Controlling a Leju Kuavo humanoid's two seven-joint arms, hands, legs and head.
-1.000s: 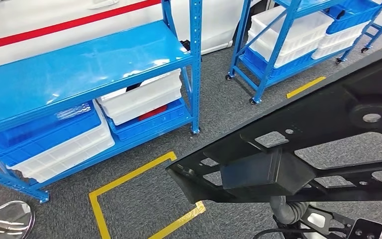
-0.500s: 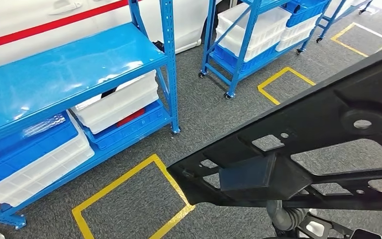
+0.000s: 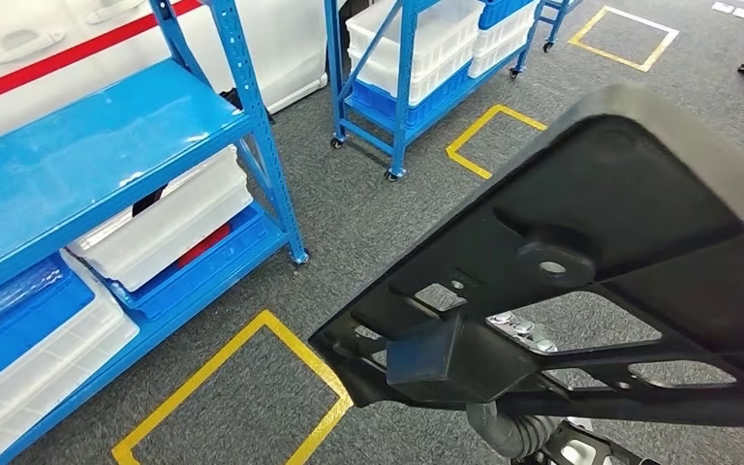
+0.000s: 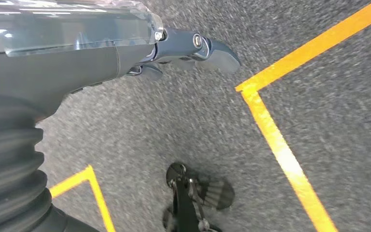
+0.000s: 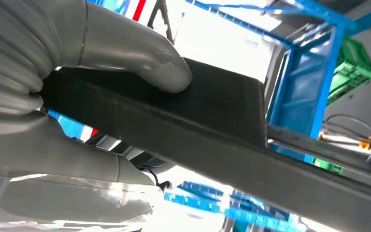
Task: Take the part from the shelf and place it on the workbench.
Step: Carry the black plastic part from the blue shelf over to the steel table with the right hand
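Two blue shelf racks (image 3: 107, 184) stand at ten o'clock. Left hand (image 4: 174, 50) hangs over carpet, fingers loosely apart, holding nothing. At five o'clock, right hand (image 5: 92, 87) clamps the black part (image 3: 601, 252), already off the shelf; reaching the workbench remains.

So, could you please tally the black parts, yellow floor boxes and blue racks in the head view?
Part: 1
Yellow floor boxes: 3
Blue racks: 3, the far one only partly in frame
Total: 7
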